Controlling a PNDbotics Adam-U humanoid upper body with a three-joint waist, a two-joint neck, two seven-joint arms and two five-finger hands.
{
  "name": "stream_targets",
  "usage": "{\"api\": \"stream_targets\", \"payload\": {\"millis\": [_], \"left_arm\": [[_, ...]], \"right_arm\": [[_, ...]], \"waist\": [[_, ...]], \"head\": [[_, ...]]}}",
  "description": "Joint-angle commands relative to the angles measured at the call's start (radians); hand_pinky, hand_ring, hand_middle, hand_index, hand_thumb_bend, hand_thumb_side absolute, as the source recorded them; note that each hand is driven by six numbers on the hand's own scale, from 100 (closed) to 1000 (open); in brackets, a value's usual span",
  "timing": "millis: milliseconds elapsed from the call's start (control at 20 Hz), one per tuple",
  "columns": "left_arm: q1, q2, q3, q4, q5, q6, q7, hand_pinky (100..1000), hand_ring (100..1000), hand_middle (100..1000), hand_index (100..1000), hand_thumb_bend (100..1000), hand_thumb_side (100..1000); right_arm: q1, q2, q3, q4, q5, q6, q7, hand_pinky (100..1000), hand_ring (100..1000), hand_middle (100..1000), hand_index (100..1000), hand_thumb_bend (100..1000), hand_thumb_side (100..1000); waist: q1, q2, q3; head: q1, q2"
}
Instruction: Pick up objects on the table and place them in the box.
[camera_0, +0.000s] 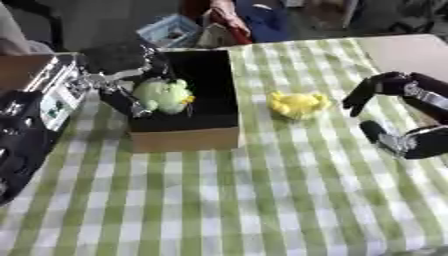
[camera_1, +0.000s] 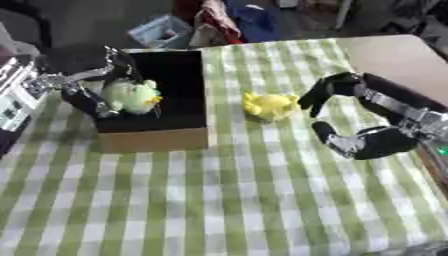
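fingers of your left hand (camera_0: 131, 95) curl around a green plush toy (camera_0: 163, 95), holding it over the black inside of the cardboard box (camera_0: 185, 139) on the green checked tablecloth (camera_0: 262, 200). your right hand (camera_1: 346, 115) hangs spread and holding nothing, just right of the yellow plush toy (camera_1: 267, 106), which lies on the cloth beside the box's right wall.

Paired head views down (overlapping) onto table (camera_0: 262, 200)
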Motion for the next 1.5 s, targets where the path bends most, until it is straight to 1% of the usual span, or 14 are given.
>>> {"api": "stream_targets", "payload": {"millis": [50, 300, 400, 500, 600, 750, 950, 1000, 1050, 1100, 1150, 1300, 1500], "left_arm": [[0.000, -0.001, 0.013, 0.020, 0.020, -0.001, -0.061, 639, 571, 597, 768, 475, 190], [-0.004, 0.007, 0.041, 0.005, 0.090, 0.038, -0.094, 654, 587, 634, 801, 479, 232], [-0.005, 0.009, 0.042, -0.003, 0.111, 0.051, -0.101, 673, 606, 662, 822, 525, 327], [-0.006, 0.010, 0.043, -0.011, 0.128, 0.060, -0.102, 679, 611, 668, 825, 568, 383], [-0.009, 0.011, 0.044, -0.018, 0.141, 0.068, -0.099, 694, 628, 689, 830, 615, 423], [-0.012, 0.015, 0.046, -0.027, 0.152, 0.076, -0.096, 701, 639, 701, 836, 633, 443], [-0.011, 0.021, 0.053, -0.045, 0.185, 0.086, -0.080, 686, 609, 669, 829, 605, 430], [-0.011, 0.026, 0.058, -0.057, 0.199, 0.089, -0.073, 681, 601, 660, 826, 588, 411], [-0.010, 0.033, 0.061, -0.071, 0.215, 0.094, -0.066, 681, 601, 660, 826, 588, 411], [-0.009, 0.041, 0.068, -0.091, 0.232, 0.098, -0.055, 673, 588, 645, 816, 567, 378], [-0.005, 0.052, 0.077, -0.115, 0.250, 0.102, -0.041, 671, 584, 640, 814, 556, 365], [0.030, 0.083, 0.106, -0.198, 0.303, 0.121, 0.009, 661, 568, 623, 806, 505, 322], [0.110, 0.119, 0.153, -0.305, 0.369, 0.148, 0.075, 644, 545, 600, 792, 434, 282]], "right_arm": [[-0.009, -0.013, -0.009, -0.004, -0.009, -0.003, 0.004, 744, 613, 651, 791, 100, 393], [-0.008, -0.014, -0.011, -0.002, -0.009, -0.004, 0.003, 743, 611, 649, 789, 100, 390], [-0.009, -0.013, -0.010, -0.002, -0.009, -0.005, 0.003, 743, 611, 648, 789, 100, 390], [-0.010, -0.013, -0.010, -0.002, -0.009, -0.005, 0.003, 743, 611, 648, 789, 100, 391], [-0.010, -0.014, -0.011, -0.001, -0.008, -0.006, 0.003, 743, 611, 647, 789, 100, 390], [-0.010, -0.014, -0.011, -0.001, -0.009, -0.006, 0.002, 743, 610, 647, 789, 100, 389], [-0.012, -0.017, -0.012, 0.002, -0.007, -0.006, 0.002, 743, 611, 647, 789, 100, 386], [-0.014, -0.020, -0.013, 0.005, -0.005, -0.006, 0.002, 743, 612, 648, 790, 100, 381], [-0.017, -0.023, -0.013, 0.008, -0.003, -0.007, 0.001, 743, 612, 648, 790, 100, 381], [-0.022, -0.028, -0.013, 0.011, -0.001, -0.008, 0.000, 743, 614, 651, 792, 100, 370], [-0.029, -0.035, -0.013, 0.016, 0.001, -0.009, -0.003, 743, 616, 653, 793, 100, 364], [-0.054, -0.062, -0.007, 0.037, 0.013, -0.016, -0.010, 743, 623, 662, 799, 100, 348], [-0.094, -0.099, 0.011, 0.083, 0.034, -0.029, -0.013, 742, 635, 676, 808, 100, 331]], "waist": [[-0.006, -0.011, 0.003], [-0.008, -0.011, 0.008], [-0.009, -0.011, 0.010], [-0.010, -0.010, 0.010], [-0.011, -0.010, 0.010], [-0.012, -0.010, 0.010], [-0.013, -0.011, 0.014], [-0.013, -0.012, 0.017], [-0.014, -0.013, 0.020], [-0.015, -0.014, 0.025], [-0.016, -0.015, 0.031], [-0.022, -0.019, 0.050], [-0.029, -0.024, 0.085]], "head": [[-0.003, -0.004], [-0.004, -0.005], [-0.004, -0.005], [-0.004, -0.005], [-0.004, -0.006], [-0.005, -0.006], [-0.007, -0.007], [-0.008, -0.008], [-0.010, -0.008], [-0.013, -0.009], [-0.017, -0.009], [-0.033, -0.009], [-0.052, -0.006]]}}
